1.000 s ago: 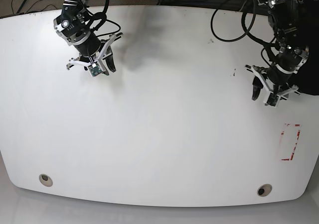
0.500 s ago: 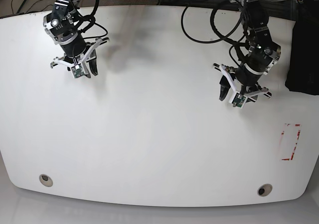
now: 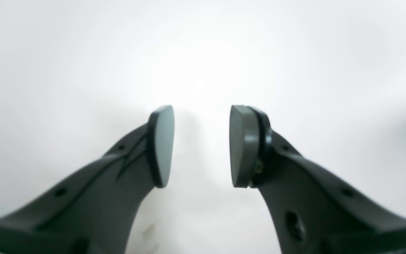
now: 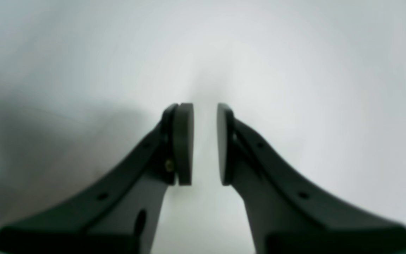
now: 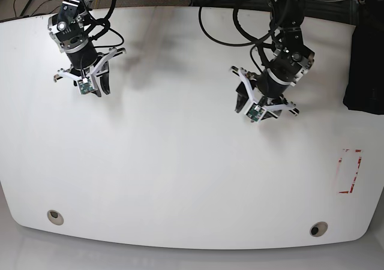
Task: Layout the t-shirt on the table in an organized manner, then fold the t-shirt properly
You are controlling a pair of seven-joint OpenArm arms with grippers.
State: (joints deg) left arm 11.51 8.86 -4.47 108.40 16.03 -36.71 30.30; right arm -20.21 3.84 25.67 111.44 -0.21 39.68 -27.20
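The worktop is a large white glossy surface with curved edges that fills most of the base view. Two round grommet holes sit near its front edge, one at the front left of the view and one at the front right. A small red-outlined rectangle mark lies near the right edge. A dark fabric mass, possibly the t-shirt, lies at the far right edge of the base view, partly cut off by the frame; its identity cannot be confirmed.

The left gripper hangs over the middle-right area of the worktop, pointing downward, well apart from the dark fabric. In the left wrist view the left gripper shows its two pads standing clearly apart with bare white worktop between them; nothing is held.

The right gripper hangs over the rear left corner of the worktop. In the right wrist view the right gripper shows its pads separated by a narrow gap, with only the worktop surface visible through it; nothing is held.

Black cables loop from the arms across the rear edge of the worktop.
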